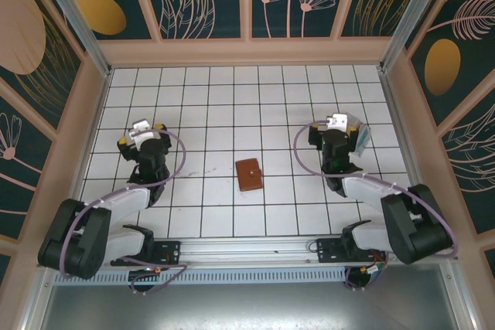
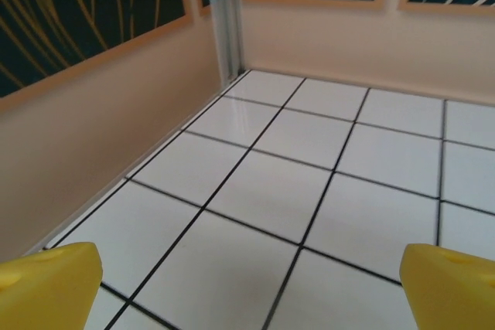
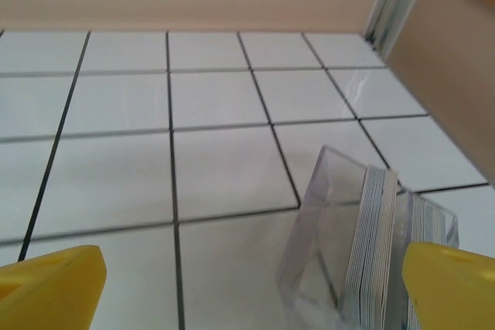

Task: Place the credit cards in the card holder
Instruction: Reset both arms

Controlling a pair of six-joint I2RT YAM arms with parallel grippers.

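Shut wallet [image 1: 249, 174] mid-table, pockets hidden, cards [image 3: 371, 245] edge-on in clear packet [image 3: 315, 222], bottom cut off, left gripper [image 2: 247, 291] and right gripper [image 3: 247, 291] spread wide, empty.

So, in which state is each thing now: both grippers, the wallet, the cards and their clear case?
left gripper: open, holds nothing.
right gripper: open, holds nothing.
card holder: folded shut, flat on the tiled table.
credit cards: stacked on edge inside the clear case, none in the card holder.
clear case: upright on the table; open or shut, cannot tell.
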